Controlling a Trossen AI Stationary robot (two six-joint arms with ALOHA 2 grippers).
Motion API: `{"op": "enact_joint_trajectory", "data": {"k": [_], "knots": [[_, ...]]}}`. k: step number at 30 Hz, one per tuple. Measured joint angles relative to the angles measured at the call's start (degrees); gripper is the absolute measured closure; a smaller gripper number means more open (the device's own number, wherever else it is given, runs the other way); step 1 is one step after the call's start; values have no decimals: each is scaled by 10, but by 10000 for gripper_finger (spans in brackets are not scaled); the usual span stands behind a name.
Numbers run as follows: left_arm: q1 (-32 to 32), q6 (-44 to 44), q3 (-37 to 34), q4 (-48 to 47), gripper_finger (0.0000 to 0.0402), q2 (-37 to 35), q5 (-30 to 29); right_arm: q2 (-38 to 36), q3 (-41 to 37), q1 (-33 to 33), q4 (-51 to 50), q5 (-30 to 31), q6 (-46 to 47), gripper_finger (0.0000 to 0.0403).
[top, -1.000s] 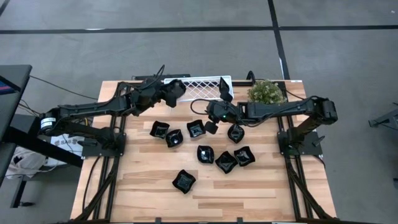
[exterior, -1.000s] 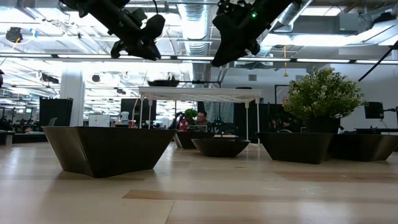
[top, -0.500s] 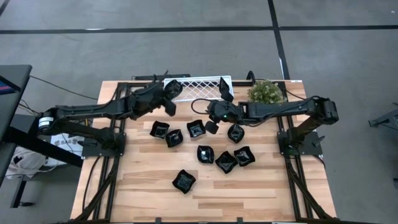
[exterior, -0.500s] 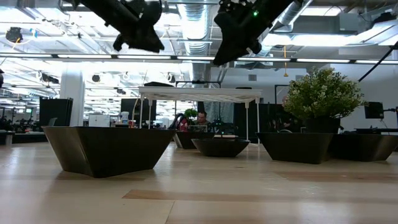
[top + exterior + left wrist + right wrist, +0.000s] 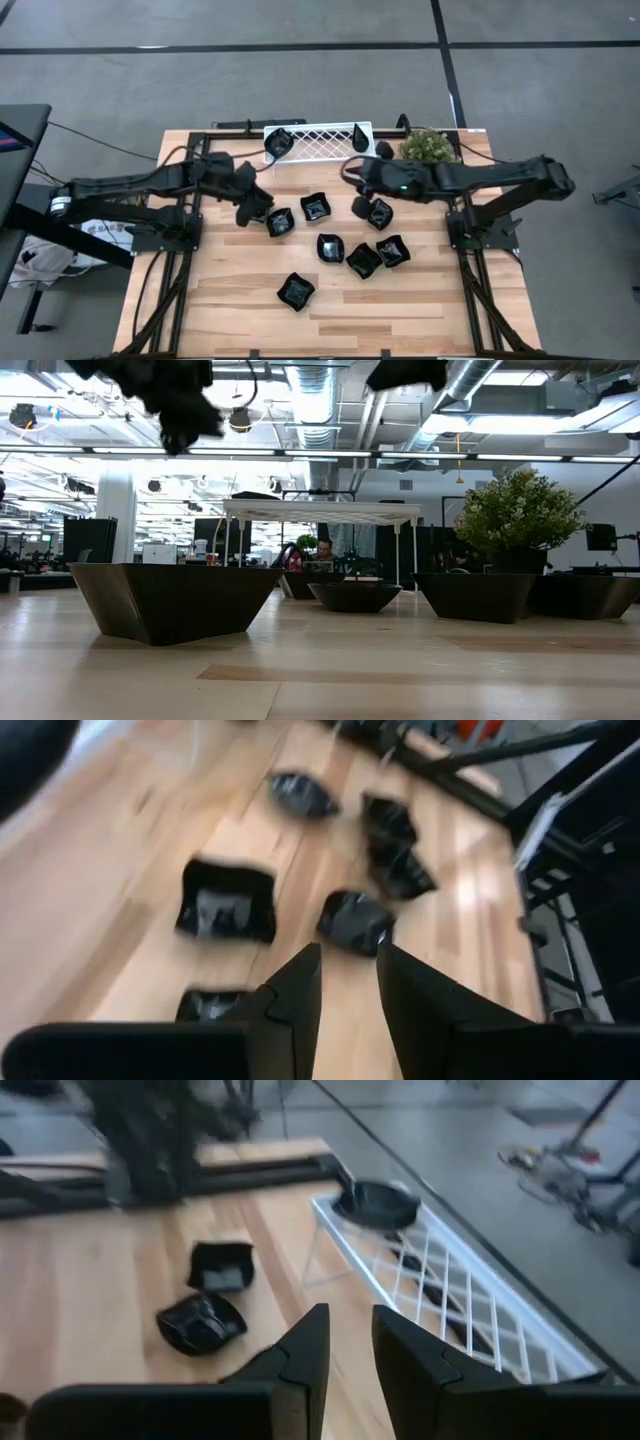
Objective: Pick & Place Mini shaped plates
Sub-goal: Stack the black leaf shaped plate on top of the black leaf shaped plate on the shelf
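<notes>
Since 2 mini shaped plates already sit on the white lattice tray (image 5: 320, 141) at the top centre of the high view, a squarish one (image 5: 278, 143) at its left end and a teardrop one (image 5: 359, 133) at its right, the job looks partly done, and both arms seem to be going in for another pick.

The left claw (image 5: 250, 207) hangs well above the left end of the cluster, just left of a squarish plate (image 5: 281, 222). Its wrist view shows the fingers (image 5: 300, 990) set narrow with nothing between them. The right claw (image 5: 361, 207) hovers at centre frame, just beside a teardrop plate (image 5: 379, 213), and its fingers (image 5: 300, 1350) are also narrow and empty.

At least 7 plates lie loose on the bench (image 5: 230, 300), bunched in the middle, with 1 apart (image 5: 296, 291) toward the lower centre. An 8th may be hidden under the left claw.

Next, each claw probably needs to widen, drop over 1 rim and pinch the wall. The neighbours are close, so a finger could nudge them.

The plates are glossy black with thin, flaring walls (likely slippery). Some are wavy-edged squares and others are pointed drops. The bench is pale planked wood, and the tray is open wire lattice on thin legs. A bushy green plant (image 5: 428, 147) stands at its right.
</notes>
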Motion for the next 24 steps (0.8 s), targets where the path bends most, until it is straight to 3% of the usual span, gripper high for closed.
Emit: {"op": "enact_joint_trajectory", "data": {"k": [4, 8, 12, 19, 24], "knots": [[-2, -14, -52, 13, 300, 2, -3, -34, 0, 21, -39, 0, -10, 329], [-10, -31, -84, 22, 300, 2, -6, -60, 0, 41, -157, -2, 19, 329], [-23, -28, -97, 87, 300, 2, -6, -86, -2, 66, -251, 0, 123, 329], [-37, 30, -108, 251, 300, 2, -6, -110, -67, 147, -230, 59, 287, 329], [-46, -3, -108, 298, 300, 2, -6, -82, -130, 190, -225, 123, 501, 329]]}}
